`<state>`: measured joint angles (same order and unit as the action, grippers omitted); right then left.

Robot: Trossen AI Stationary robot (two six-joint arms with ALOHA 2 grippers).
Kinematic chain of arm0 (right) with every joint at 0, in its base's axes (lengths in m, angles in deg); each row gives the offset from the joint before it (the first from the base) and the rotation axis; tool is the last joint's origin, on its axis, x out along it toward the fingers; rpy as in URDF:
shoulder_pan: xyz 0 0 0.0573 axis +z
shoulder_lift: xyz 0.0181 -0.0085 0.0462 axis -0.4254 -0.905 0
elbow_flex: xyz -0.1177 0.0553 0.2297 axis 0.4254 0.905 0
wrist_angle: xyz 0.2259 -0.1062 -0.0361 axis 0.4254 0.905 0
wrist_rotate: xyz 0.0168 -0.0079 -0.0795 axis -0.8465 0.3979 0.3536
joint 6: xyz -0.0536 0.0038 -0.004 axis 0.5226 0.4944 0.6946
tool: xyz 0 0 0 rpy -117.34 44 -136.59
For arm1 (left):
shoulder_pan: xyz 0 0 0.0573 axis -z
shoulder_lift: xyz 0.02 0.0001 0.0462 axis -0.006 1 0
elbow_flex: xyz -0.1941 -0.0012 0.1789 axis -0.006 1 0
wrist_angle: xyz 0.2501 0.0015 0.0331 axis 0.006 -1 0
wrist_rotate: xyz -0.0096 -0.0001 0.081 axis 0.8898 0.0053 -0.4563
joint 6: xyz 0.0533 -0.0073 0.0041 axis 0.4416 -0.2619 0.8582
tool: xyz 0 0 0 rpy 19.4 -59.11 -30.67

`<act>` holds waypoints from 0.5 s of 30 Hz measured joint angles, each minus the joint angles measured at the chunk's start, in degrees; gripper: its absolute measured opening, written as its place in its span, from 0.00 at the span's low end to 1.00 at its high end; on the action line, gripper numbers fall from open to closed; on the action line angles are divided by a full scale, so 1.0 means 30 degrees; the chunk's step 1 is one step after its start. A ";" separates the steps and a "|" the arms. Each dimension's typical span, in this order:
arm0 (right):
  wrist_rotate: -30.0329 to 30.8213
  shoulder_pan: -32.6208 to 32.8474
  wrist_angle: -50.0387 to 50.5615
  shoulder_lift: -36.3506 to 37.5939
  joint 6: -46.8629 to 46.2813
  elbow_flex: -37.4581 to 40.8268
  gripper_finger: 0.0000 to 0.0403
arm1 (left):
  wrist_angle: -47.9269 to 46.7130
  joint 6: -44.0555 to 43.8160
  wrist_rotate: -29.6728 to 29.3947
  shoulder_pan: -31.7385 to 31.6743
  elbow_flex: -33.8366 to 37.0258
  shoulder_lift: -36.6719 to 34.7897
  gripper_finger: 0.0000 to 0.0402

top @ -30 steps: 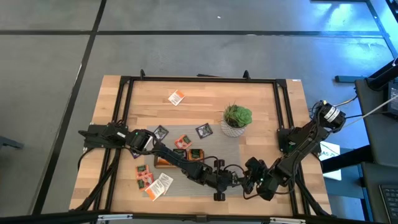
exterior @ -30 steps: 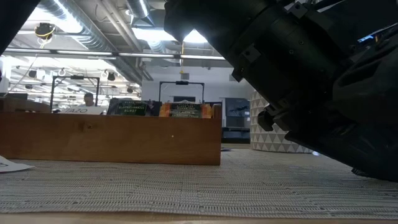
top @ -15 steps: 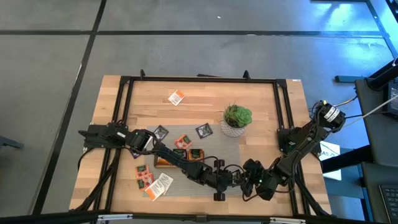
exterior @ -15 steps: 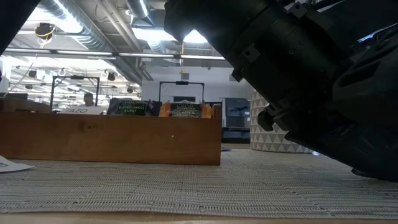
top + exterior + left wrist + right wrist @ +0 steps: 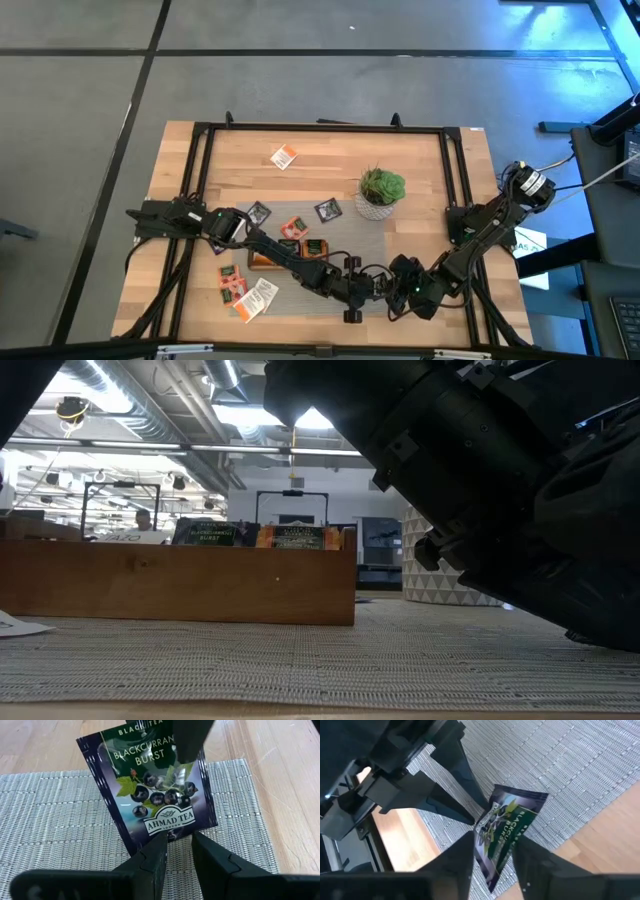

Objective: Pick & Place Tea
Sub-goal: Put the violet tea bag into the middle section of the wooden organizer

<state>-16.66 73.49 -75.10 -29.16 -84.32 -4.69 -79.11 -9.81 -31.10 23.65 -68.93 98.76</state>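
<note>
From above, the left gripper (image 5: 362,292) and right gripper (image 5: 398,290) meet over the mat at the counter's (image 5: 330,165) near edge. Left wrist: closed on the blackcurrant sachet (image 5: 150,795). Right wrist: fingers straddle the sachet's other edge, clamping unclear; mistimed release risks dropping or tearing it.

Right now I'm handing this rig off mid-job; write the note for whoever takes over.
Left hand: near the table's front edge, fingers pinching the lower edge of a dark Blackcurrant Burst sachet, which stands upright over the grey mat.
Right hand: meets it there, fingers either side of the same sachet's opposite edge; it looks like a hand-to-hand transfer, firmness of grip unclear.
Wooden tray: some sachets already stand in it.
Left: loose sachets lie on the table's left half, one near the far edge.
Potted plant: stands apart, right of centre.
</note>
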 joint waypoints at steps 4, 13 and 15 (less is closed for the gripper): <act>0.0000 0.0000 0.0218 0.0000 -0.0012 0.0000 0.20 | 0.0007 -0.0004 -0.0002 0.0000 0.0000 0.0000 0.22; -0.0003 0.0000 0.0454 0.0000 -0.0001 0.0000 0.05 | 0.0007 0.0085 -0.0002 0.0000 0.0000 -0.0034 0.22; -0.0005 0.0000 0.0533 0.0000 0.0023 0.0000 0.02 | -0.0197 0.0432 0.0109 0.0015 0.0018 -0.0272 0.22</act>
<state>-16.67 73.49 -73.50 -29.16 -84.25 -4.69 -79.70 -8.52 -30.77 23.70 -68.88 97.94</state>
